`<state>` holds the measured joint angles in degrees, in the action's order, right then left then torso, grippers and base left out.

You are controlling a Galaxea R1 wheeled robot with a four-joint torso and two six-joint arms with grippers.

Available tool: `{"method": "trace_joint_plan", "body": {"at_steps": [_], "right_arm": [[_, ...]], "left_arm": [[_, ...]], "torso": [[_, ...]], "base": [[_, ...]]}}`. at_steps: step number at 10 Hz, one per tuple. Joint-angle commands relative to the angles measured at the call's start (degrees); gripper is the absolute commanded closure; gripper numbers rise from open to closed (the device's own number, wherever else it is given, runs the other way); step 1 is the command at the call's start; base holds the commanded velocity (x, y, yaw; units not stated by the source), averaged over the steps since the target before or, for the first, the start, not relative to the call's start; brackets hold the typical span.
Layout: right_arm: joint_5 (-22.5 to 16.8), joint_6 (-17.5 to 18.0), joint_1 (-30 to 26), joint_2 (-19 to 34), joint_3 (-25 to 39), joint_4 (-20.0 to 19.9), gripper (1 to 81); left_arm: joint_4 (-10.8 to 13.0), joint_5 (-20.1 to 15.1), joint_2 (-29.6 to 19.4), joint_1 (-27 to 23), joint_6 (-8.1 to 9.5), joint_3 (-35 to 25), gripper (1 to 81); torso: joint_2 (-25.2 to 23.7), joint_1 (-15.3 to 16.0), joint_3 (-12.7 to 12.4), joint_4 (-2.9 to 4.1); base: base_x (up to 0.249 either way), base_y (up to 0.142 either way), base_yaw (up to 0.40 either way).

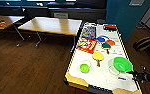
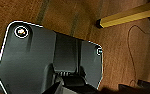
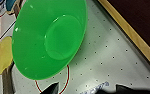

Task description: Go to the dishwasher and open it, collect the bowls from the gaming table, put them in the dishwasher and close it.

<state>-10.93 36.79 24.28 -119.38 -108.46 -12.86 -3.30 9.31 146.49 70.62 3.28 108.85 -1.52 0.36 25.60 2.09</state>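
Now my right gripper (image 1: 135,74) sits at the wide green bowl (image 1: 123,64), grip unclear: it looks light, stiff, slick plastic, so I'd pinch the thin rim.

A wide green bowl (image 3: 49,37) stands on the white dotted gaming table. A yellow paddle (image 3: 3,56) lies beside it, at the frame's left.

Gaming table (image 1: 101,76) with bowls (image 1: 84,67), paddles (image 1: 98,56)
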Motion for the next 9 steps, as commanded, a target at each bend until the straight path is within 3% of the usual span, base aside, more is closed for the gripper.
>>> {"method": "trace_joint_plan", "body": {"at_steps": [1,6,9], "right_arm": [[-1.72,1.09,-7.87,3.07,-2.27,-0.76,1.0],[-2.78,1.35,-11.66,4.74,-1.92,-0.77,1.0],[-2.69,1.62,-11.66,3.07,-2.45,-0.85,1.0]], "left_arm": [[-0.30,-3.34,-1.11,-1.75,0.24,-0.65,1.0],[-0.39,-3.60,-0.32,-2.19,0.24,-0.04,1.0],[-0.39,-3.60,-0.41,-2.19,0.24,0.31,1.0]], "torso": [[0.00,0.00,0.00,0.00],[0.02,0.00,0.02,0.00],[0.02,0.00,0.02,0.00]], "base": [[0.000,0.000,0.000],[0.000,0.000,0.000],[0.000,0.000,0.000]]}}
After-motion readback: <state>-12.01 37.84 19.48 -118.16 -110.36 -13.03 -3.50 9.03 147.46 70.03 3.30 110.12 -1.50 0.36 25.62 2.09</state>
